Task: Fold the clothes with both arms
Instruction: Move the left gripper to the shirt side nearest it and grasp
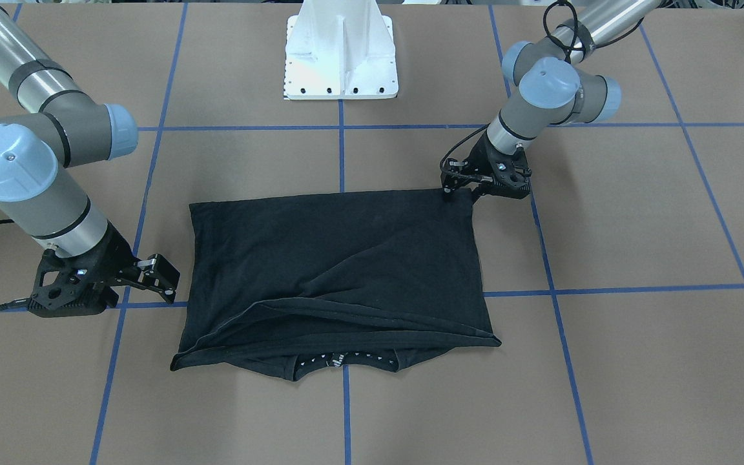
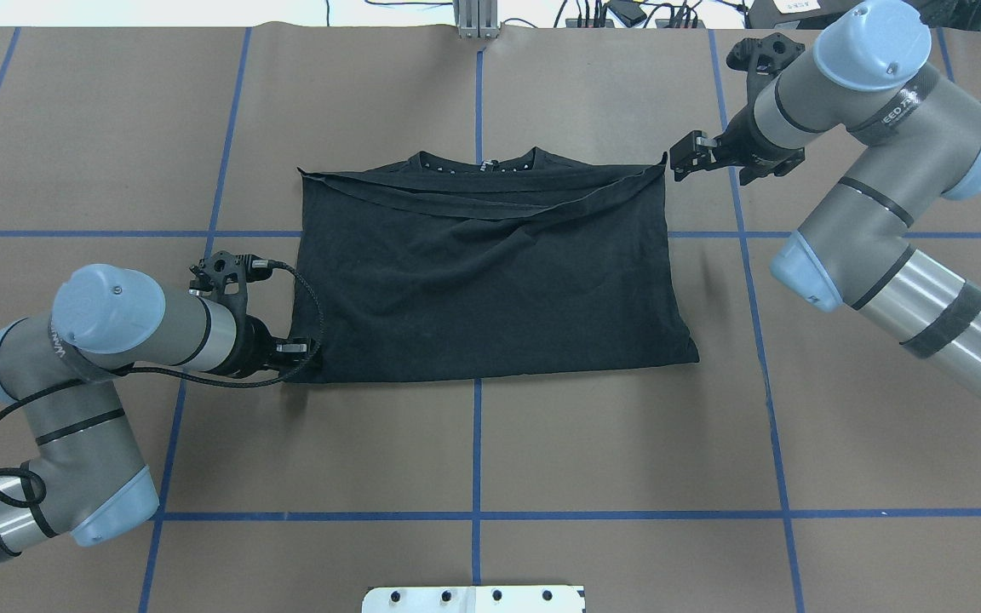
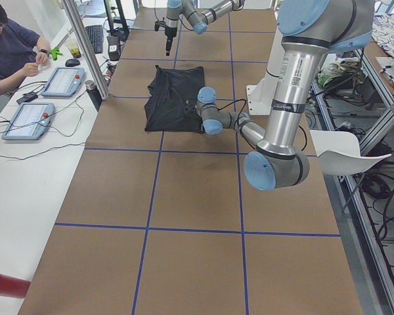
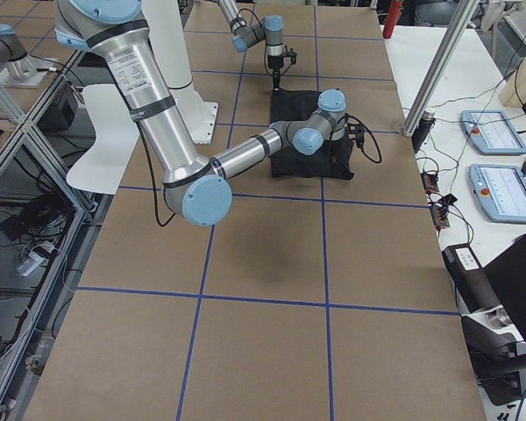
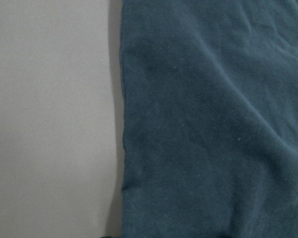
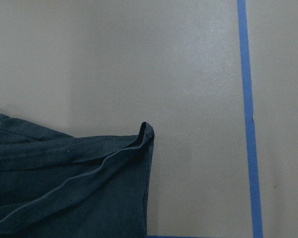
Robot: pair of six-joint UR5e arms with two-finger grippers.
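Observation:
The black T-shirt [image 1: 340, 258] lies folded in half on the brown table, with its collar [image 2: 482, 163] at the far edge. It also shows in the overhead view [image 2: 490, 281] and, flat, in both wrist views [image 5: 213, 124] [image 6: 64, 188]. No graphic shows. My left gripper [image 2: 299, 349] [image 1: 449, 186] sits low at the shirt's near-left corner and looks open, and the cloth beside it lies flat. My right gripper [image 2: 679, 162] [image 1: 164, 279] is open and empty, just off the far-right corner, not touching it.
The white pedestal base [image 1: 340, 58] stands at the robot's side of the table. Blue tape lines [image 2: 478, 443] cross the brown surface. A seated operator [image 3: 6, 46] and control tablets [image 3: 29, 118] are at a side table beyond the far edge.

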